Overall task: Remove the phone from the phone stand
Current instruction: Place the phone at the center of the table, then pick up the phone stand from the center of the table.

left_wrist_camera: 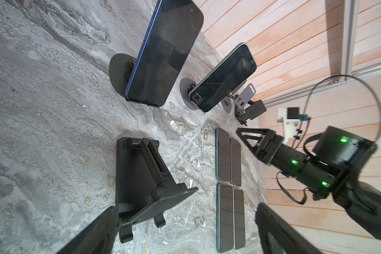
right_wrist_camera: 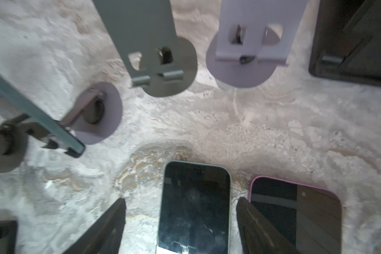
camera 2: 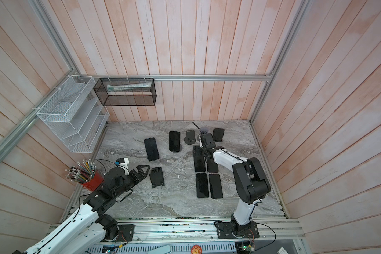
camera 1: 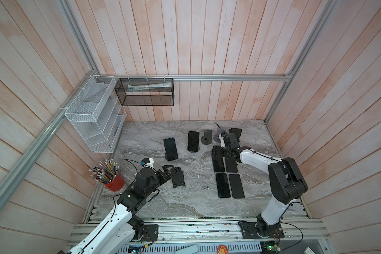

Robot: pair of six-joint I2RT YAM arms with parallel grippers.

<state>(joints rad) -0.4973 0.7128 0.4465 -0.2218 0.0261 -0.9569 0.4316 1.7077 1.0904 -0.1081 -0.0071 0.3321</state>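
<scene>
Two phones stand on phone stands at the back of the table. One is a blue-edged phone (camera 1: 170, 148) (left_wrist_camera: 163, 55), the other a green-edged phone (camera 1: 193, 141) (left_wrist_camera: 224, 77). My right gripper (camera 1: 219, 154) (right_wrist_camera: 180, 204) is open, low over a flat green-edged phone (right_wrist_camera: 196, 209). That phone lies between the fingers with a gap on each side. My left gripper (camera 1: 169, 173) (left_wrist_camera: 185, 220) is wide open and holds nothing. It sits just beside an empty black folding stand (camera 1: 177, 177) (left_wrist_camera: 141, 176).
Three more phones (camera 1: 231, 163) (camera 1: 223, 185) (camera 1: 236, 185) lie flat by the right arm. Empty stands stand at the back right: dark grey (camera 1: 207, 137), lilac (right_wrist_camera: 246, 55), black (camera 1: 235, 133). A red pencil cup (camera 1: 114, 181) is at the left edge. Wire baskets (camera 1: 92, 114) hang on the wall.
</scene>
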